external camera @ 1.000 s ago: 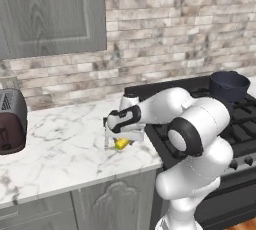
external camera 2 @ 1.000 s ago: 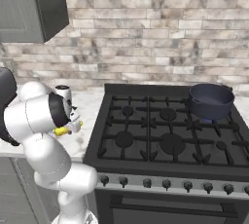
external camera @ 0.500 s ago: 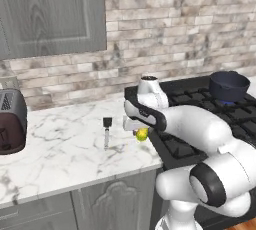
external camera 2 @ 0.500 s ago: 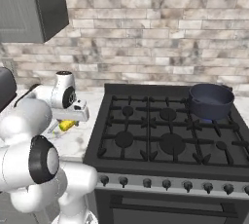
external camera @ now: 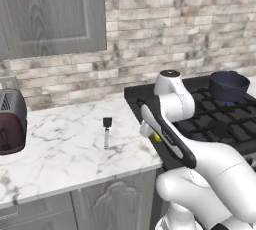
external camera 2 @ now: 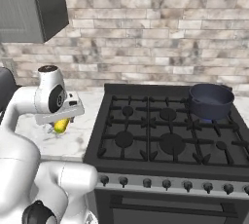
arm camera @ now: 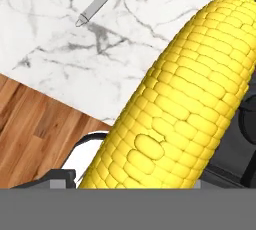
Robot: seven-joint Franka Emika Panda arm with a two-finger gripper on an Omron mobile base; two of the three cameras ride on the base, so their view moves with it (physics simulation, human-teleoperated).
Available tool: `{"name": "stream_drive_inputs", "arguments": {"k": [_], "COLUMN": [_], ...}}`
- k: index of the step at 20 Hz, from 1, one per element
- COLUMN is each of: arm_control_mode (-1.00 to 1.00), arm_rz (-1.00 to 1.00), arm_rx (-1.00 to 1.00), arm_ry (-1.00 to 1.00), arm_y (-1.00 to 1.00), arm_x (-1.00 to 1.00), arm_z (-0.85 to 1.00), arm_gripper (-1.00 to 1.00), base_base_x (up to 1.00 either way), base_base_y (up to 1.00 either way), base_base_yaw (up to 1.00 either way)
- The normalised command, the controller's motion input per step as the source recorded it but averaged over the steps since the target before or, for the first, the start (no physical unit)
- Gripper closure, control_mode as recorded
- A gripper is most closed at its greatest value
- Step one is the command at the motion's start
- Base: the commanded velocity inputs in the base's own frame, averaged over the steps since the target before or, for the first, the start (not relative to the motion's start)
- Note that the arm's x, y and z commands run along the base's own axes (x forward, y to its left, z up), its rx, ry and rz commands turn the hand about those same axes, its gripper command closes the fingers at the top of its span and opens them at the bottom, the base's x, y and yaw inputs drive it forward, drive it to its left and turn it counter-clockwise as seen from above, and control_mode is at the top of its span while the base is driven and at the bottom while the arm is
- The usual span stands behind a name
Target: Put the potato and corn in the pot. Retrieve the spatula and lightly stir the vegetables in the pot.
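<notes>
My gripper (external camera: 153,135) is shut on the corn (arm camera: 185,104), a bright yellow bumpy cob that fills most of the hand view and hides the fingertips. It hangs above the counter's right edge beside the stove, and the corn (external camera 2: 61,125) peeks out below the gripper (external camera 2: 59,121). The spatula (external camera: 106,132) lies on the marble to the left of the hand, black blade toward the wall; its grey handle (arm camera: 102,0) shows in the hand view. The dark blue-grey pot (external camera: 228,85) (external camera 2: 210,100) stands on the far right back burner. The potato is out of view.
A dark toaster (external camera: 11,126) stands at the counter's left end. The black gas stove (external camera 2: 165,130) with raised grates lies between the hand and the pot. Grey wall cabinets (external camera: 50,14) hang above the marble counter (external camera: 60,149). Wood floor (arm camera: 35,134) shows below the counter edge.
The arm has swung from low over the counter rightward to the stove's edge, carrying the corn with it. The spatula has stayed in place.
</notes>
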Motion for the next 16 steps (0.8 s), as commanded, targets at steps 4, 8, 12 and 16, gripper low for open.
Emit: {"name": "stream_drive_inputs", "arguments": {"k": [4, 8, 12, 16], "arm_control_mode": [-1.0, 1.0, 1.0, 1.0], "arm_rz": [0.0, 0.0, 0.0, 0.0], "arm_rx": [0.0, 0.0, 0.0, 0.0], "arm_ry": [0.0, 0.0, 0.0, 0.0], "arm_y": [0.0, 0.0, 0.0, 0.0], "arm_x": [0.0, 0.0, 0.0, 0.0], "arm_z": [0.0, 0.0, 0.0, 0.0], "arm_gripper": [1.0, 1.0, 1.0, 1.0], "base_base_x": [0.0, -0.14, -0.76, -0.1], "base_base_y": [0.0, -0.14, -0.55, -0.97], "base_base_yaw": [0.0, -0.01, -0.12, -0.03]}}
